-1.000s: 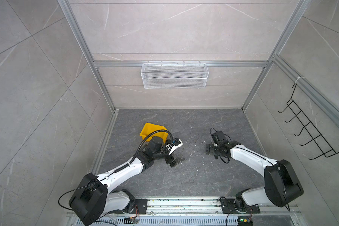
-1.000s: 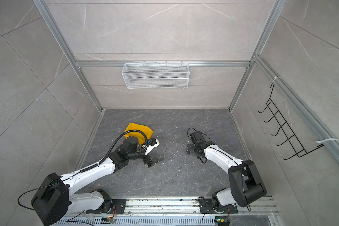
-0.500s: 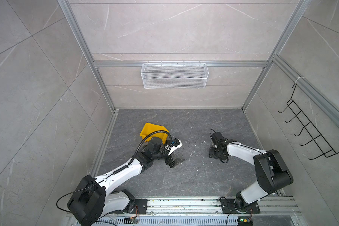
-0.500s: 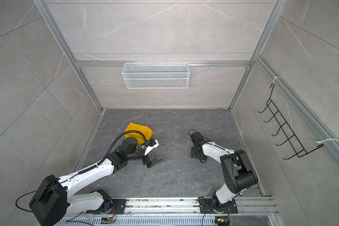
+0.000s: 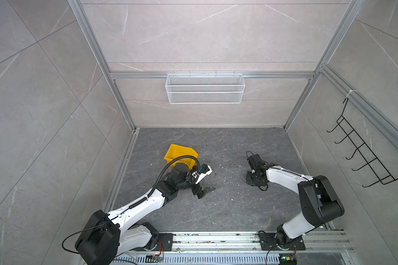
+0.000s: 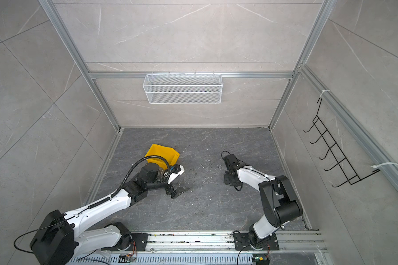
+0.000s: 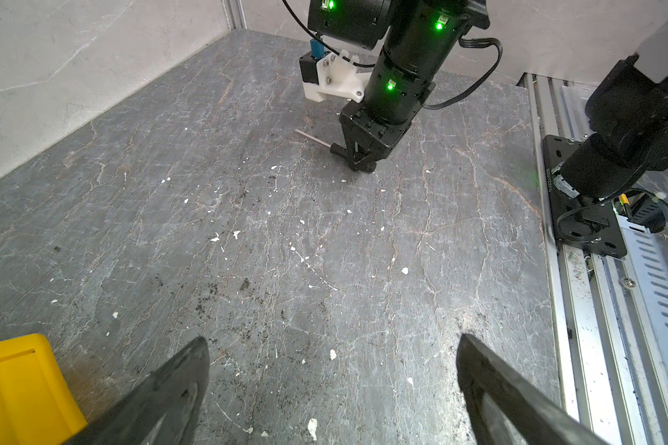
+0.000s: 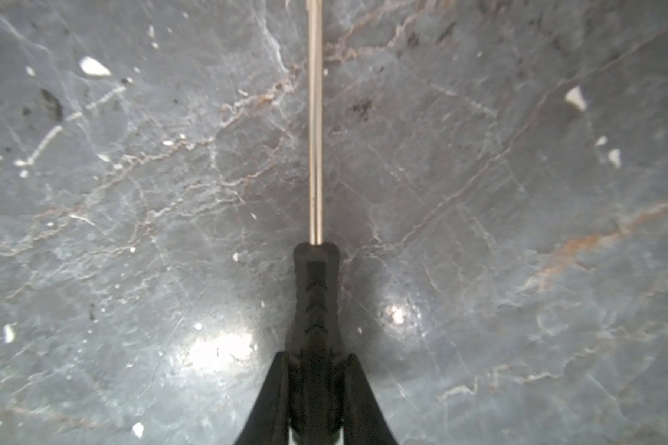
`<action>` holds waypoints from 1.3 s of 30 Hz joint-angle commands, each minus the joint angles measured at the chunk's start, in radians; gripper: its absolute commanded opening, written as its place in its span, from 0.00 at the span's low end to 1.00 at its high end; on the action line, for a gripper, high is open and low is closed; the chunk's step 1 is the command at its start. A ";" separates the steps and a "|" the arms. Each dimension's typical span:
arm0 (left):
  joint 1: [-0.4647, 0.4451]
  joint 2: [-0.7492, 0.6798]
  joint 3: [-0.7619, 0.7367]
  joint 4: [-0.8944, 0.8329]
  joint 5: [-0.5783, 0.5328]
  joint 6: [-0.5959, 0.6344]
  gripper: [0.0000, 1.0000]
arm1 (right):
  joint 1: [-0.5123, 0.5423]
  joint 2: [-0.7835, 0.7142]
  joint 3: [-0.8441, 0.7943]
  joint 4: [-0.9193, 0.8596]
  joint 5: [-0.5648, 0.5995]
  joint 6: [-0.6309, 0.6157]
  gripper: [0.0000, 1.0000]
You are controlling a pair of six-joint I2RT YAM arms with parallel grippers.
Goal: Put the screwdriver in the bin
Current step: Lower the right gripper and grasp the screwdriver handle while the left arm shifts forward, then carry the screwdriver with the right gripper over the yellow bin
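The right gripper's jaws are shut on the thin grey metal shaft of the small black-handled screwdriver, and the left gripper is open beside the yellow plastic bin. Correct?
Wrong spot. In the right wrist view the right gripper has its jaws shut on the black handle of the small screwdriver; the thin grey metal shaft sticks out free. The rest holds.

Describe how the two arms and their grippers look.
Both arms have white shells and black joints: left arm, right arm. A ribbed black hose loops over the left arm; thin black cables run along the right one, whose wrist shows green lights. The left gripper and right gripper have black, tapering fingers.
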 commanded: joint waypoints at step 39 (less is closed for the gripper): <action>0.392 -0.585 -0.133 -0.438 -0.068 -0.096 1.00 | 0.431 0.494 0.847 0.194 -0.318 -0.633 0.00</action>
